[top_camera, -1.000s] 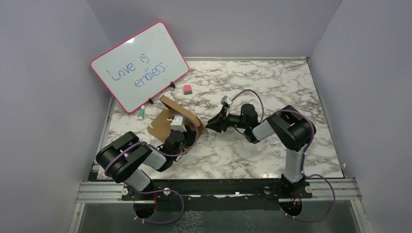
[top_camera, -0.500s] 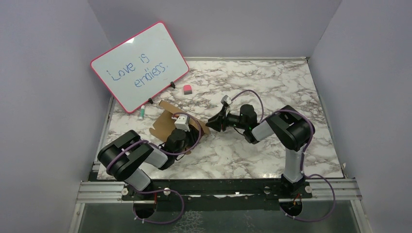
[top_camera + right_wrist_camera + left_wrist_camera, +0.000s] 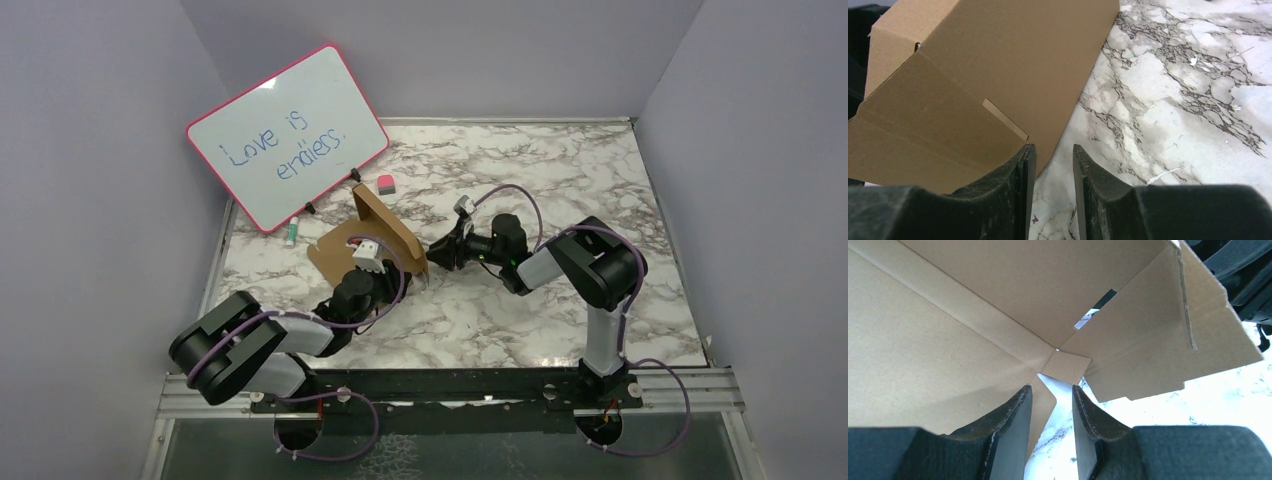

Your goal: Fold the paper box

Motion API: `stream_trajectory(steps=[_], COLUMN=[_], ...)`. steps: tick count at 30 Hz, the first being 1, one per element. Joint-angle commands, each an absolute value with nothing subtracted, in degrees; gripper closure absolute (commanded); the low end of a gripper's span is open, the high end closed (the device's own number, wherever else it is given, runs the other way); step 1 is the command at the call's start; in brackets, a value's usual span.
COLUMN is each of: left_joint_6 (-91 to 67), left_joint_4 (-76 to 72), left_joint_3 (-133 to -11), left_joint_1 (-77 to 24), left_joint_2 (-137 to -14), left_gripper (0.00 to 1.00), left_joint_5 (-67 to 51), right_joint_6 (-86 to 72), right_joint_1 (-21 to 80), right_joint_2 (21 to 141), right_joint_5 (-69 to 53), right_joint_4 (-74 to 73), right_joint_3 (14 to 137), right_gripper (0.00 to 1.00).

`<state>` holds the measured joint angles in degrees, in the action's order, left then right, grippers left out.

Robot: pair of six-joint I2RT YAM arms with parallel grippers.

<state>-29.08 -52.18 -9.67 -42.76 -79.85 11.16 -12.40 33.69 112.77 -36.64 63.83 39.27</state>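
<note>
Inspecting the table (image 3: 560,170), we find the box (image 3: 386,228) left of centre, half folded: one panel lies near flat and another stands tilted up from it. The left gripper (image 3: 1050,392) points into the inside corner of the box. Its jaws stand a narrow way apart, bare marble shows in the gap, and a rounded flap edge lies just at one finger. We see no grip. The right gripper (image 3: 1053,150) faces the outer side of the box from the right. Its jaws are likewise narrowly parted, with marble between them and the box's lower corner just beside one finger. Nothing is clamped there either. A whiteboard (image 3: 285,135) stands at the back left, with a pink eraser (image 3: 385,183) near it.
</note>
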Motion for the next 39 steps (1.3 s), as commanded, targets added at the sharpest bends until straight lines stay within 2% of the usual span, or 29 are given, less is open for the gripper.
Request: stream_trajectory(steps=[1,7,20,32,39], left_joint_6=[-28.53,-30.70,-30.67,-29.91,-29.53], left_joint_4=[-44.90,-38.44,-38.01,-38.07,-38.08], left_joint_3=[-8.34,-7.95,-12.55,-14.23,-14.48], left_joint_1=[-42.19,-39.24,-38.58,-39.93,-41.01], left_joint_2=[-73.50,-71.64,-81.67,-82.19,-82.72], left_gripper=[0.63,0.63,0.67,0.68,0.68], left_joint_5=[15.77,17.54,10.14,6.49,5.85], right_joint_6=[-11.37,-11.51,-16.97,-17.05,-14.17], right_joint_1=[34.04,34.05,35.25,35.33,35.34], right_joint_2=[112.24,110.65,114.59,116.27,115.57], right_joint_5=[-34.65,-35.01,-39.18,-33.23,-28.93], right_joint_4=[62.75,61.62,68.61,70.47,67.78], right_joint_3=[38.27,35.46,34.76,37.26,37.98], right_gripper=[0.62,0.61,0.57,0.58,0.55])
